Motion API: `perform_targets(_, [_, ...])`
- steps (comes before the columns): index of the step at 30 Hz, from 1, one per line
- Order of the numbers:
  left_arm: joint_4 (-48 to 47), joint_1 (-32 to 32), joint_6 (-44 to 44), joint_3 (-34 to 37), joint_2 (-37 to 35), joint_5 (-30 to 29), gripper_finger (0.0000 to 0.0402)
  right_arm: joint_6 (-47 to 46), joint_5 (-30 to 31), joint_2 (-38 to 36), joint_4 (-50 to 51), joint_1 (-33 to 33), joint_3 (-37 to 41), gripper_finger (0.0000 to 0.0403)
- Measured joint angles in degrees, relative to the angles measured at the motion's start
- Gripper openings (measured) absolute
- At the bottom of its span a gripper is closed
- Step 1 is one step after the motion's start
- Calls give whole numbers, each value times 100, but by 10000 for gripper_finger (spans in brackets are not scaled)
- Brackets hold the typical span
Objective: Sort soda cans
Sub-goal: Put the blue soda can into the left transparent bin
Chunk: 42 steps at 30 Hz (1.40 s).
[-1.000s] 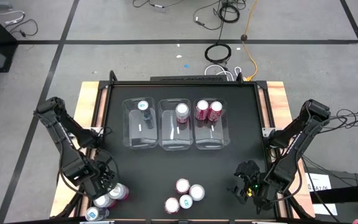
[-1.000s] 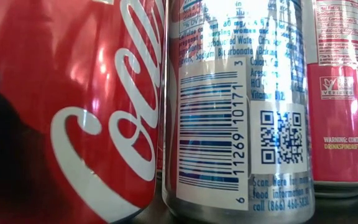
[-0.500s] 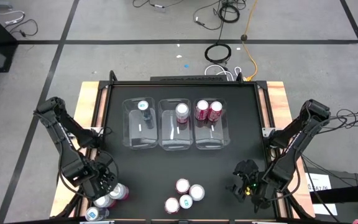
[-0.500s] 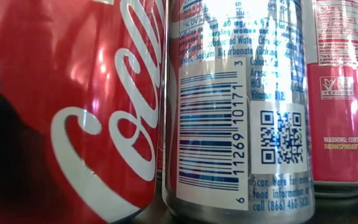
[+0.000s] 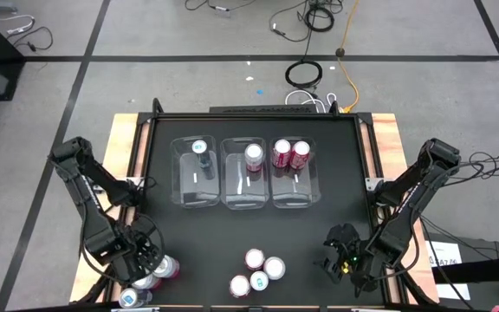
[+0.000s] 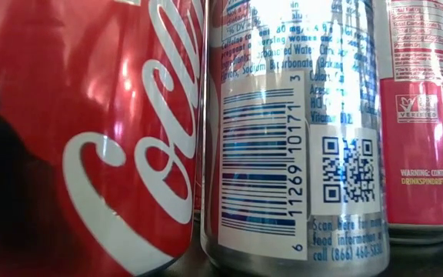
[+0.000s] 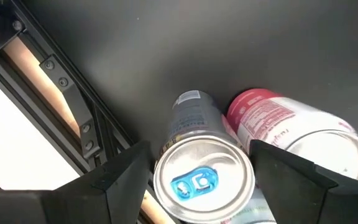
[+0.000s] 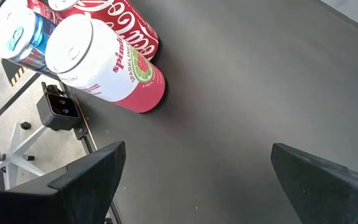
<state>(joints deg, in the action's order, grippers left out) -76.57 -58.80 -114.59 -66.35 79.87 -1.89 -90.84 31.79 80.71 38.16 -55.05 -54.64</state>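
Note:
Three soda cans stand upright at the table's near-left corner: a pink one [image 5: 165, 267], a silver-topped one [image 5: 144, 280] and a blue-tabbed one [image 5: 130, 299]. My left gripper [image 5: 135, 258] points down over this group, open. Its fingers stand on either side of the top of a blue-tabbed can [image 7: 204, 180], with the pink can [image 7: 291, 124] just beside it; I cannot tell whether they touch. Several more cans [image 5: 256, 270] stand in a cluster at the near edge's middle. My right gripper [image 5: 338, 253] waits open to the right of that cluster, with nothing between its fingers [image 8: 197, 148].
Three clear bins stand in a row in the table's far half: the left one [image 5: 196, 178] holds a teal can, the middle one [image 5: 248, 182] a pink-and-white can, the right one [image 5: 294, 182] two dark red cans. The low view is filled by the cluster's cans [image 6: 294, 131]. Bare black tabletop lies between bins and cans.
My left gripper has edged toward the table's near-left corner over the cans there and rolled slightly about its downward line. Its fingers keep the same gap. The cans stand where they were.

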Motion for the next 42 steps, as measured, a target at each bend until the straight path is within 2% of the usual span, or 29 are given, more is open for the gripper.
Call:
perform_targets(15, [193, -129, 290, -3, 659, 209, 283, 23, -3, 0, -30, 0, -2, 396])
perform_targets(34, [205, -130, 245, -4, 676, 210, 283, 6, -8, 0, -197, 0, -2, 396])
perform_targets(42, [229, -128, 267, -4, 674, 301, 255, 11, -7, 0, -218, -1, -2, 396])
